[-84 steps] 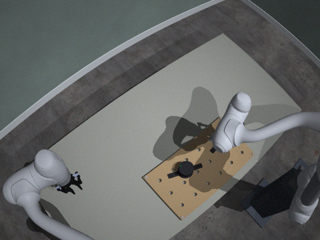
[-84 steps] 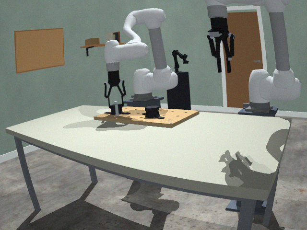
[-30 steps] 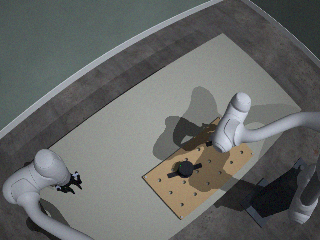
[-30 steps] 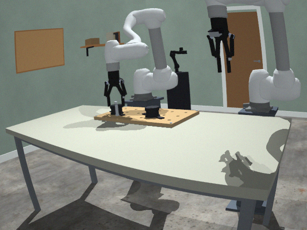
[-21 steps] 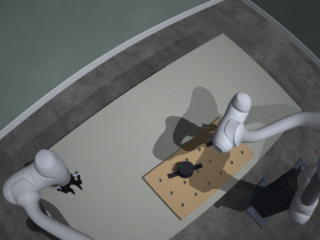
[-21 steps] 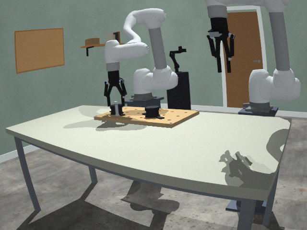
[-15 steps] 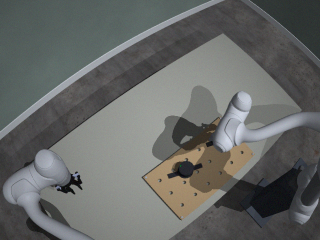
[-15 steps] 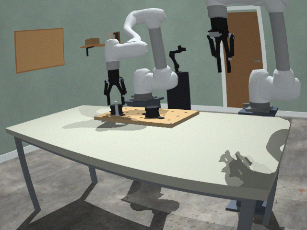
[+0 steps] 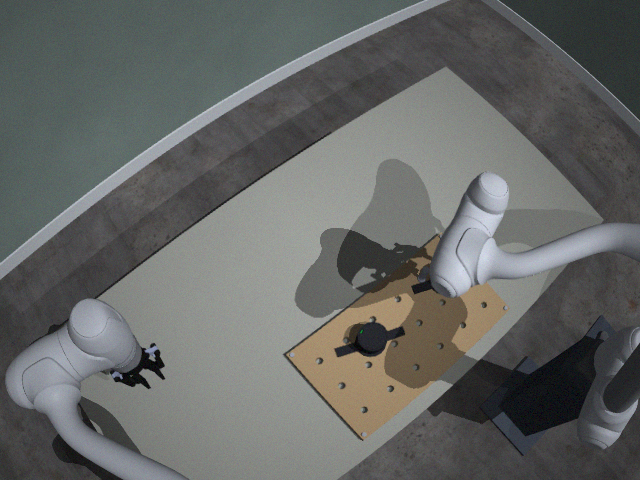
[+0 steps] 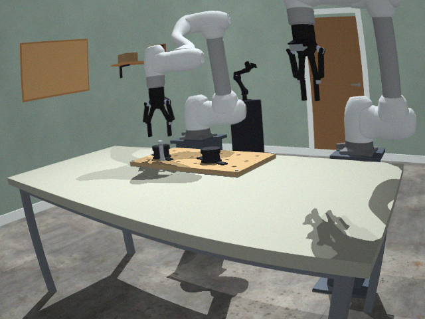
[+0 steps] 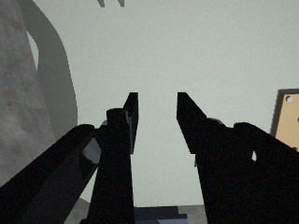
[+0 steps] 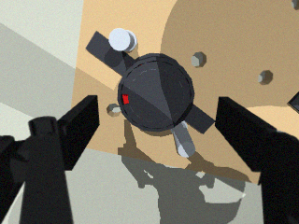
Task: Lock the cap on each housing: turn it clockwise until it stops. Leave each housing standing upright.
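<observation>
Pegboard [image 9: 341,408] [image 10: 255,163] on table [image 9: 232,310] [image 10: 206,206] | pins [image 12: 122,40] [image 12: 185,146] beside red-marked cap [image 12: 156,93]

So the right gripper [image 10: 159,134] [image 12: 157,110] is up off the red-marked cap [image 10: 157,147] [image 12: 156,86] now, after being down around it near the counter's [image 9: 232,279] [image 10: 223,206] [image 11: 159,47] [image 12: 112,196] far edge, toward the far-left corner in the exterior view. That housing's side bar [image 9: 421,287] [image 10: 167,158] [image 12: 203,119] points a different way too. Oh, and the little black arm [image 10: 240,82] past that edge has its drooping tip raised.
</observation>
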Robot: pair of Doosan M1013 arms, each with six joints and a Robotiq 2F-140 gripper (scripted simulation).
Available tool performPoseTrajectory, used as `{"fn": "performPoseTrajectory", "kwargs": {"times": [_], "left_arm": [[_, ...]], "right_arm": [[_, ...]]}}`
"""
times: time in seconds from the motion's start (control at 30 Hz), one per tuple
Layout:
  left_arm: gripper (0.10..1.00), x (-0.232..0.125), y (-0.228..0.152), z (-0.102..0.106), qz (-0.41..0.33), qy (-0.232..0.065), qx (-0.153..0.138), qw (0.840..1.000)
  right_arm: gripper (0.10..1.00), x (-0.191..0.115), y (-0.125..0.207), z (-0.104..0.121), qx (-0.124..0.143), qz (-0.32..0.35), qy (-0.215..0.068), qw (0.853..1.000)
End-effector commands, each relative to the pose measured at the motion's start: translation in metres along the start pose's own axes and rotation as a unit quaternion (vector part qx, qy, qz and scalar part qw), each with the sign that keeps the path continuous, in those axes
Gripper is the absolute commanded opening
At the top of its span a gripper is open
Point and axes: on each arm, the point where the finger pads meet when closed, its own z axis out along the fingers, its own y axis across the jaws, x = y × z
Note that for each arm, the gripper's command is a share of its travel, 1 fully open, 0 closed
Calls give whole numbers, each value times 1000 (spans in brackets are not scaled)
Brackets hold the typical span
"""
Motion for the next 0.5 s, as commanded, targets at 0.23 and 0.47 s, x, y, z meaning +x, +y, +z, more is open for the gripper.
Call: {"fn": "performPoseTrajectory", "kwargs": {"times": [0.23, 0.47], "left_arm": [[328, 0, 0, -1, 0, 1, 0, 1000], [328, 0, 0, -1, 0, 1, 0, 1000]], "right_arm": [[731, 0, 0, -33, 0, 0, 1, 1000], [731, 0, 0, -30, 0, 0, 2, 1000]]}}
